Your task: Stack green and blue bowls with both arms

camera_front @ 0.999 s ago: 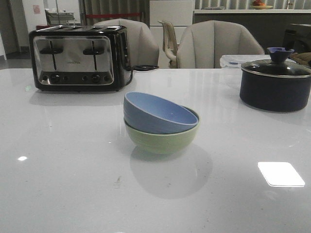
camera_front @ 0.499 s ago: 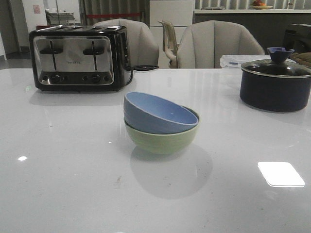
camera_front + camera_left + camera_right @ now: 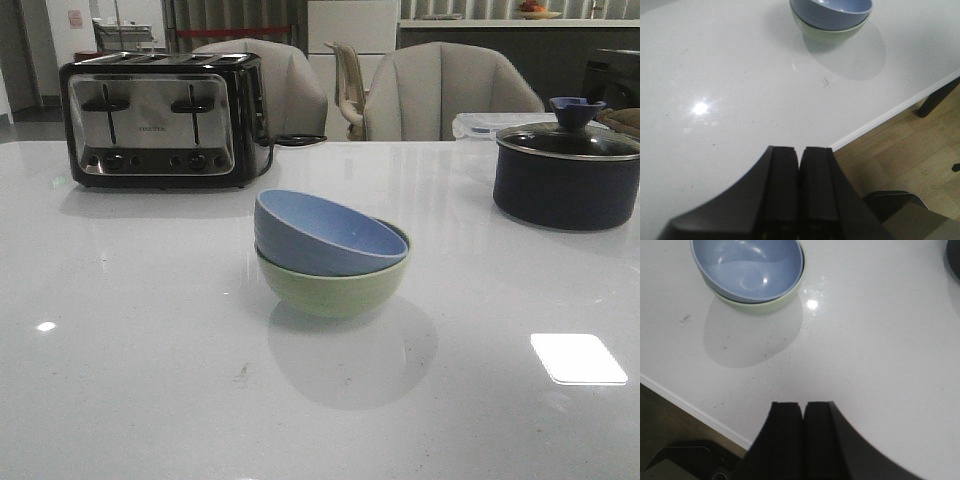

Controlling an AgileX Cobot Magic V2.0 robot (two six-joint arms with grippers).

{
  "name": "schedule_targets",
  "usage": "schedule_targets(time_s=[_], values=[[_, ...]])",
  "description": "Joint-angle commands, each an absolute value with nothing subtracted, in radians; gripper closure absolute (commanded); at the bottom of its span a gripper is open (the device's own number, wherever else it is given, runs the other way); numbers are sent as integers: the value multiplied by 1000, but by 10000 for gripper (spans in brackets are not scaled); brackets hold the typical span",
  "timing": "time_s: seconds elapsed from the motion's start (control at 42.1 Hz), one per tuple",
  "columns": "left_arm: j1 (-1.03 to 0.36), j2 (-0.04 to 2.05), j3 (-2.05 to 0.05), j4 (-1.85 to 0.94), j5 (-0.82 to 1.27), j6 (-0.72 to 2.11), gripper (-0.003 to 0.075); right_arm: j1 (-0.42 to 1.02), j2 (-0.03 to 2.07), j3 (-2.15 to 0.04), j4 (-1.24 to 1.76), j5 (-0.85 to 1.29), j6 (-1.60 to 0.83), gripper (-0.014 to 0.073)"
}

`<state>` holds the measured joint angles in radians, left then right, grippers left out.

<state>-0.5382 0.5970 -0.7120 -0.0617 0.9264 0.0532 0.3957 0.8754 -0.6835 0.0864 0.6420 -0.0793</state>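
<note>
- The blue bowl [image 3: 322, 235] sits inside the green bowl [image 3: 335, 285] near the middle of the white table [image 3: 150, 330], in front of the toaster [image 3: 160, 120] and well apart from the dark pot [image 3: 567, 175]. By my judgement the stack is made.
- The blue bowl is tilted, its rim higher on the toaster side and not level with the green rim. The main risk, as I see it, is that it is not fully seated, so a knock to the table or a passing arm could make it rock or slide out.
- The left gripper [image 3: 799, 165] has its fingers pressed together with nothing between them, hanging over the table's near edge, well clear of the bowls.
- The right gripper [image 3: 803, 415] is likewise pressed together and empty, also back by the near edge.
- If either arm reaches in to level the blue bowl, fingers that are not spread would push its rim rather than grasp it, and the light stack could skid on the glossy surface.
- Neither arm shows in the front view, so their clearance above the table is hard to judge.
</note>
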Motion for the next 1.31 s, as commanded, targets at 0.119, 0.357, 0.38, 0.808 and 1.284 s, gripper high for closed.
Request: schedule_targets(time_s=[0.119,0.357,0.38,0.808,1.284], values=[[-495,502,-668,42,686,53,619,394,863,-709,81,584,-89,559],[-318,238,-400,52,317,53,619,394,863,-709,81,584,-89,559],[-307,213,-382,52,295,53,619,394,863,-709,81,584,-89,559],[-88,-8,-50,0,14,53,619,394,863,-709,81,584,-89,559],[-65,-27,25,0,-123,53,619,394,863,-709,81,585,-89,559]])
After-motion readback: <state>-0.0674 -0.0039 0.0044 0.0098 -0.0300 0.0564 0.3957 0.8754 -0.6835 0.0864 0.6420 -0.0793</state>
